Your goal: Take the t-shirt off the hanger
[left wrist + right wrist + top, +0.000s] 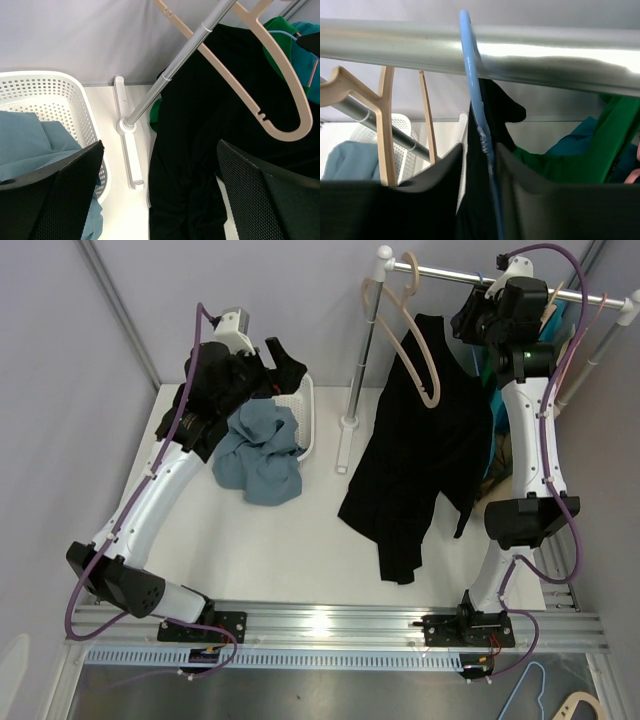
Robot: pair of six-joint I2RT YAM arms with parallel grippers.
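The black t-shirt point(430, 450) hangs from the clothes rail point(560, 292) on a blue hanger point(471, 75), whose hook is over the rail point(545, 45). My right gripper point(482, 322) is up at the rail. In the right wrist view its fingers point(435, 180) stand close on either side of the blue hanger's neck and the shirt collar point(502, 107), closing on them. My left gripper point(288, 368) is open and empty above the basket's rim, facing the shirt point(200, 150) from the left, apart from it.
An empty beige hanger point(418, 350) hangs on the rail left of the shirt. A white basket point(307, 410) holds a blue-grey garment point(260, 455). The rack's post point(365, 350) stands between basket and shirt. Green and teal clothes point(580, 155) hang right of the shirt.
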